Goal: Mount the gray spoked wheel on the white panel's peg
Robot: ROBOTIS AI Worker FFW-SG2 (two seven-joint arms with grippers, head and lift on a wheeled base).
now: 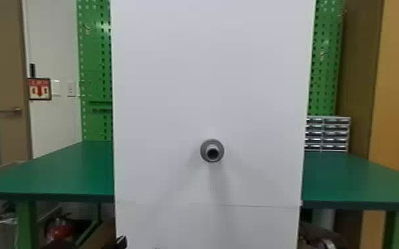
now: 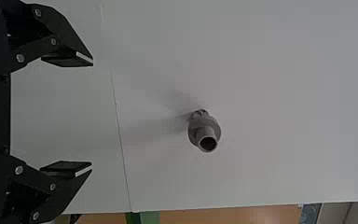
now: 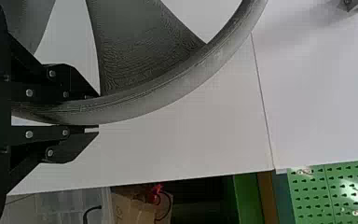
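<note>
Rising beyond both grippers, the broad flat white panel (image 1: 208, 82) takes up the middle of the head view. Behind it, farther from the grippers than the panel, the green flat-topped table (image 1: 59, 172) reaches out on either side. Next in size comes the gray spoked wheel (image 3: 182, 84), round and broad-spoked, held in front of the panel and apart from it. Its curved rim sits between the two black fingers of the right gripper (image 3: 98, 114), which are closed on that one stretch. The left gripper (image 2: 92, 114) is empty, its fingers spread wide in front of the panel. Smallest is the gray cylindrical hollow-ended peg (image 1: 211, 142), jutting from the panel above and beyond the left gripper's fingers, bare of any wheel.

Holding the wheel only by its rim looks like the main weakness: its weight lies off to one side of the right gripper, so it could swivel or sag between the fingers and tip out of line with the panel. A tilted hub would probably catch on the peg's end or jam partway on. Lifting too little, or pushing forward too soon, could knock the rim or a spoke into the peg and work the wheel loose. Opening the right gripper before the hub is well seated could drop it.
</note>
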